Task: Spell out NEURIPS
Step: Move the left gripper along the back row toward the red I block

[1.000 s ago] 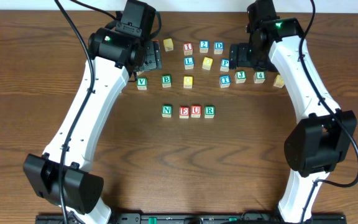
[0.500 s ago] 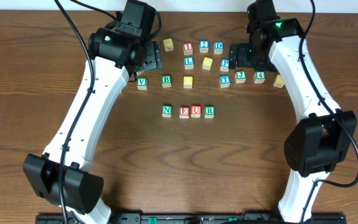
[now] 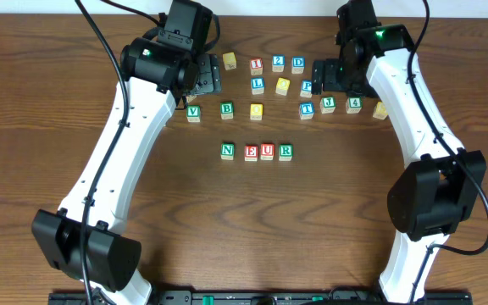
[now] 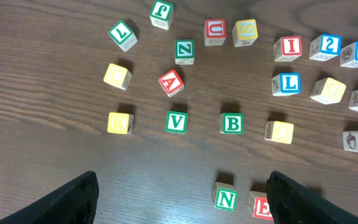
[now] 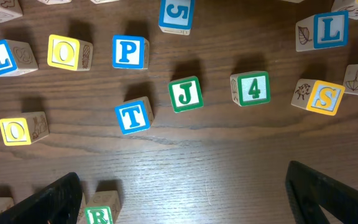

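Note:
Four cubes stand in a row mid-table: green N (image 3: 227, 151), red E (image 3: 251, 152), red U (image 3: 267, 152), green R (image 3: 285, 151). Red I (image 3: 255, 63) and blue P (image 3: 307, 86) sit among the loose cubes behind the row. A yellow S (image 5: 321, 97) lies at the far right. My left gripper (image 4: 182, 202) hovers open and empty over bare wood behind the row's left end, with N (image 4: 226, 199) and E (image 4: 261, 206) just inside its right finger. My right gripper (image 5: 188, 199) hangs open and empty, P (image 5: 130, 51) ahead of it and R (image 5: 98, 214) by its left finger.
Loose cubes lie scattered behind the row: green V (image 3: 193, 112), B (image 3: 227, 109), blue L (image 3: 257, 84), 2 (image 3: 278, 62), D (image 3: 298, 63), T (image 3: 307, 108), green J (image 3: 328, 104), 4 (image 3: 354, 104). More cubes, a red A (image 4: 171, 82) among them, lie under the left arm.

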You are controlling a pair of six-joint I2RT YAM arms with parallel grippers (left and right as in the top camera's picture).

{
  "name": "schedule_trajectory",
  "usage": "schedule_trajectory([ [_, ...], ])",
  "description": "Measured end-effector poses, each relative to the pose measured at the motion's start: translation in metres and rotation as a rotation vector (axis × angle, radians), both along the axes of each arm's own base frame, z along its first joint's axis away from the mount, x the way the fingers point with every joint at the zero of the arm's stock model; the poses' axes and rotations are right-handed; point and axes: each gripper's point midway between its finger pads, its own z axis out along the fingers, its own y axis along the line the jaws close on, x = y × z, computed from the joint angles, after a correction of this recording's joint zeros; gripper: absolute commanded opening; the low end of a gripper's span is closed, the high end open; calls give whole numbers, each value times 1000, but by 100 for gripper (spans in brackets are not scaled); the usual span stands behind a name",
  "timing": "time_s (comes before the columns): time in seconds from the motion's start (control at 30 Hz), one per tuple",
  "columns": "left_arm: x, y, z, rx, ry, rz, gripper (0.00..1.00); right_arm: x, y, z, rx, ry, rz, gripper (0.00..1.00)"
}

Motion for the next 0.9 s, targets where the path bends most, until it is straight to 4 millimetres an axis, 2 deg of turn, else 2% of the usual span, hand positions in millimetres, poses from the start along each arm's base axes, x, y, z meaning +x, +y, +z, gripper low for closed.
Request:
schedule_trajectory([
  [0.9, 12, -11, 7, -54, -54, -20, 85, 0, 0, 0, 0, 0, 0, 99],
])
